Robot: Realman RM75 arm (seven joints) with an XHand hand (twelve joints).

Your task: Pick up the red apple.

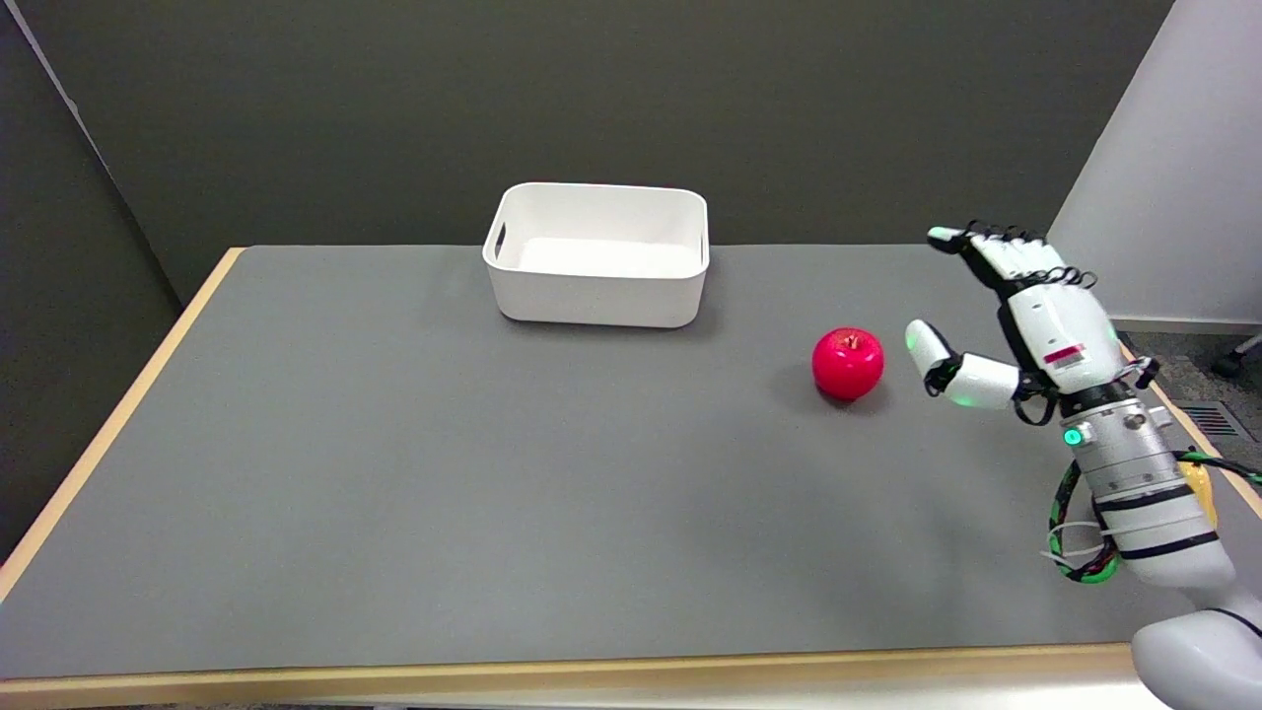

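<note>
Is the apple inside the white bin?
No, the apple sits on the grey table, apart from the bin and beside the open right hand.

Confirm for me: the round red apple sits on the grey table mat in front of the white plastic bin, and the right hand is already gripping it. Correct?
Not quite. The right hand is not gripping the round red apple; the head view shows it open beside the apple with a gap between them. The rest holds: the apple sits on the grey table mat, nearer the camera than the white plastic bin.
</note>
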